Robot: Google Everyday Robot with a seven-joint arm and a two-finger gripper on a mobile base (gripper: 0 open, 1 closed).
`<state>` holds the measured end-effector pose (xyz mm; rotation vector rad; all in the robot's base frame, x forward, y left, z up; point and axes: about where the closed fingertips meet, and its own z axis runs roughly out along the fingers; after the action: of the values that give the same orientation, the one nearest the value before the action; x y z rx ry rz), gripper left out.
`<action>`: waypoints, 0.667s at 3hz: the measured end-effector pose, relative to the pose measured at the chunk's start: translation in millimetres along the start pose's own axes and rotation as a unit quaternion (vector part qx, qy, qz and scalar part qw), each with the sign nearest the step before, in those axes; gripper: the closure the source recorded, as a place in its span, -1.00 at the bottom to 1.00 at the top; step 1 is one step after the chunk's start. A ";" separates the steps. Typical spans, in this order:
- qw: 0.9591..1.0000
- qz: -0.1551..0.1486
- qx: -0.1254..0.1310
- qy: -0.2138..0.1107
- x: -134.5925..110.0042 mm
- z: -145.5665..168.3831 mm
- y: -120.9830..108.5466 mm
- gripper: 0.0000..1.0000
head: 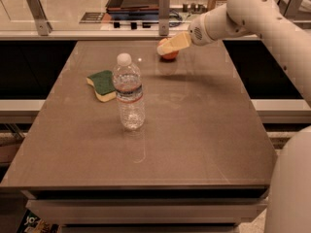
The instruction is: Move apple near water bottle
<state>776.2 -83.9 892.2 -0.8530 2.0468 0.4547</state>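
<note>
start at the near side of the table [204, 144]. the water bottle [129, 93] stands upright left of centre, long axis vertical, white cap up. just beyond it to the left lies the sponge [102, 85], flat, close to the bottle but apart from it.

near the far edge, right of the bottle's line, sits the apple [170, 55], well apart from the bottle. it is round, so it gives you no long axis to align to. you cannot tell which way its stem points, as its upper part is hidden.

the gripper [167, 46] is at the apple, its tip overlapping the apple's upper left side. its long axis runs from the wrist on the right, leftward and slightly down. you cannot tell whether the gripper is apart, together or clamped on the apple. it belongs to the only arm.

judgement: the governing relation is apple to bottle. the bottle lies nearer the camera and left of the apple. expect a carry toward the near left, ending on the bottle's right or far side, away from the sponge.
</note>
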 end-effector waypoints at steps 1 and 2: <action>1.000 0.002 -0.013 -0.011 -3.1 17.6 2.5 -1.00; 0.999 0.007 -0.019 -0.025 -5.6 34.3 -2.6 -1.00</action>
<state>800.0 -63.3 877.1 -0.8425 2.0054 0.5203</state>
